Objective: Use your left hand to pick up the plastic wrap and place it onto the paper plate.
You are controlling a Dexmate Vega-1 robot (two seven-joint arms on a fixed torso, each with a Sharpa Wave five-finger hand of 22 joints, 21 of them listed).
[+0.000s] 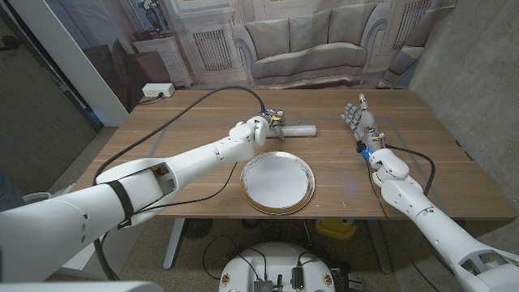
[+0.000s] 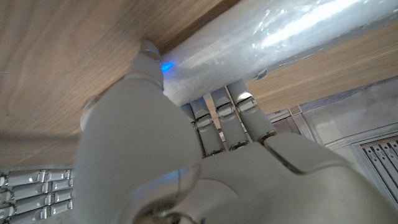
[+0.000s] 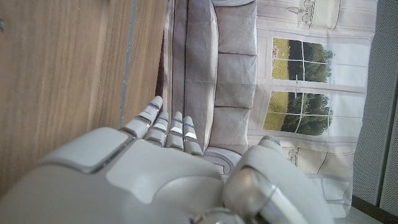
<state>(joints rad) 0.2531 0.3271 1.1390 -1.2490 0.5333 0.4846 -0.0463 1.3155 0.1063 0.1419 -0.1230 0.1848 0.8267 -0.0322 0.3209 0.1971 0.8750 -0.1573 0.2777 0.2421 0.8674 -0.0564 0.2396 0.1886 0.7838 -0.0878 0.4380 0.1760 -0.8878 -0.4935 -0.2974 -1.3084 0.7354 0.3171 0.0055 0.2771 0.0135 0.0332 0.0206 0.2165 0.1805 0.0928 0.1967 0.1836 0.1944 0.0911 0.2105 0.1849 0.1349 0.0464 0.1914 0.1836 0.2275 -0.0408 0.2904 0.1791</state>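
Robot hand on the left (image 1: 270,122) wraps its fingers (image 2: 219,121) around one end of the plastic wrap (image 1: 297,129), a glossy, smooth cylinder lying on the wooden table (image 1: 186,122) at 12 o'clock from the paper plate (image 1: 276,183). A firm, level lift should stop the slick roll slipping. The right robot hand (image 1: 359,118) stands spread, holding nothing.

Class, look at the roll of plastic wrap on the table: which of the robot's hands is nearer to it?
Left. The left hand is at one end of the plastic wrap, fingers against it; the right hand stands apart to its side.
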